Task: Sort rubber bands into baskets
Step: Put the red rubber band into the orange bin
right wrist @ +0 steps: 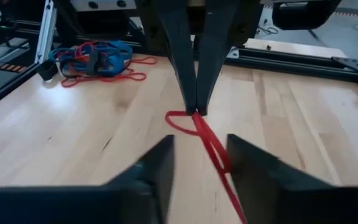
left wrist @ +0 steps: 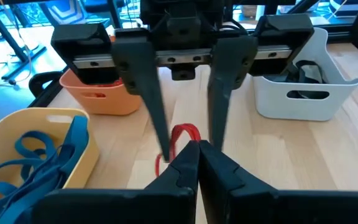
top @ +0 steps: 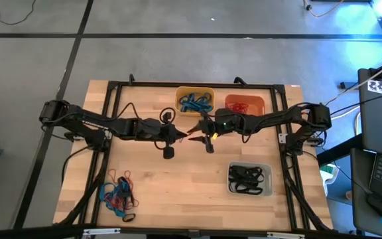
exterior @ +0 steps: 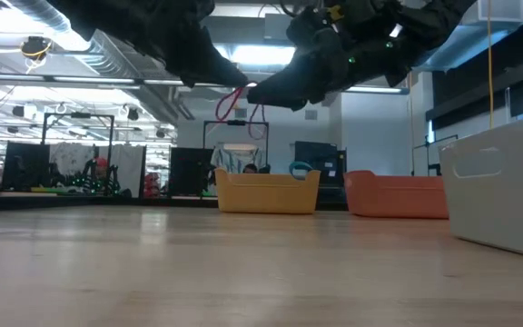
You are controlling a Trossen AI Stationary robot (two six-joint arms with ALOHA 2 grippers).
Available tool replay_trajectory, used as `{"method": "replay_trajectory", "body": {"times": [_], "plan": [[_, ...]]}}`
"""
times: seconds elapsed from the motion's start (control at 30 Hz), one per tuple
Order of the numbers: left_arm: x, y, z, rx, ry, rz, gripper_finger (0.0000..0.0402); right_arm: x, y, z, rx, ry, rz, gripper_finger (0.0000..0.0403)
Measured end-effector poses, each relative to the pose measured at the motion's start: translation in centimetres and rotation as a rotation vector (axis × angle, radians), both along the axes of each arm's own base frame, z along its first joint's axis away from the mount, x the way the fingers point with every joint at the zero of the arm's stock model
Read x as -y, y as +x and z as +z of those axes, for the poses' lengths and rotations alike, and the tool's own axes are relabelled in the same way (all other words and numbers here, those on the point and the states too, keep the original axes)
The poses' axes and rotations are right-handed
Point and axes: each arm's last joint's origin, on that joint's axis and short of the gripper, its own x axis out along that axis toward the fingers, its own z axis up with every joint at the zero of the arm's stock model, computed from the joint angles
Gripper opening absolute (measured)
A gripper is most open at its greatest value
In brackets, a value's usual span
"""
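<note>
My left gripper point(top: 181, 136) is shut on a red rubber band point(right wrist: 207, 140) high above the middle of the table. My right gripper point(top: 201, 135) faces it, open, with its fingers point(left wrist: 156, 118) standing on either side of the band; I cannot tell whether they touch it. The yellow basket point(top: 195, 101) holds blue bands, the orange basket point(top: 245, 105) holds red bands, and the pale grey basket point(top: 249, 179) holds black bands. A pile of blue, red and black bands point(top: 118, 196) lies at the near left of the table. My left gripper pinches the red band at its upper part point(right wrist: 196, 116) between its two fingertips point(right wrist: 191, 99). The fingers come slanting down from the table's left. The band hangs slack in loops below the fingers point(exterior: 241, 111), lifted well clear of the table.
The yellow and orange baskets stand side by side at the far edge, just beyond the two grippers. The grey basket stands at the near right. A black metal frame point(top: 111, 93) runs around the table. Bare wood point(top: 178, 186) lies below the grippers.
</note>
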Motion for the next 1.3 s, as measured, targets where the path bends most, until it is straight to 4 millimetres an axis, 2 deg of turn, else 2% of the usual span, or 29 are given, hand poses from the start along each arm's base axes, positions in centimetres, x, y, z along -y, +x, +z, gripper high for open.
{"method": "replay_trajectory", "body": {"times": [0.17, 0.2, 0.37, 0.5, 0.6, 0.77, 1.03, 1.17, 1.3], "plan": [[0.0, 0.0, 0.0, 0.005, -0.029, 0.013, 0.0002, 0.0, 0.0, 0.0, 0.002, -0.037, 0.013, 0.0024], [0.0, 0.0, 0.0, 0.008, -0.042, 0.019, 0.0002, 0.0, 0.0, -0.1, 0.001, -0.049, 0.017, 0.0013], [0.0, 0.0, 0.1, 0.023, -0.062, 0.026, 0.0026, 0.0, 0.0, -0.1, 0.001, -0.050, 0.017, 0.0022], [0.0, 0.1, 0.2, 0.031, -0.062, 0.026, 0.0073, 0.0, 0.0, 0.0, 0.004, -0.053, 0.017, 0.0006], [0.0, 0.0, 0.0, 0.011, -0.061, 0.027, 0.0112, 0.0, 0.0, 0.0, 0.004, -0.053, 0.013, 0.0011], [0.0, -0.5, 0.0, -0.029, -0.058, 0.028, 0.0150, 0.1, -1.0, 1.7, 0.005, -0.072, -0.044, 0.0014], [-0.1, -2.4, 0.4, -0.133, -0.073, 0.045, 0.0155, 0.5, -5.3, 5.7, -0.082, -0.176, -0.275, 0.0005], [-0.1, -2.6, 0.0, -0.175, -0.078, 0.051, 0.0151, 1.2, -8.1, 7.4, -0.147, -0.235, -0.419, 0.0013], [-0.2, -2.6, 0.0, -0.177, -0.078, 0.053, 0.0151, 2.1, -10.5, 8.4, -0.196, -0.238, -0.484, 0.0010]]}}
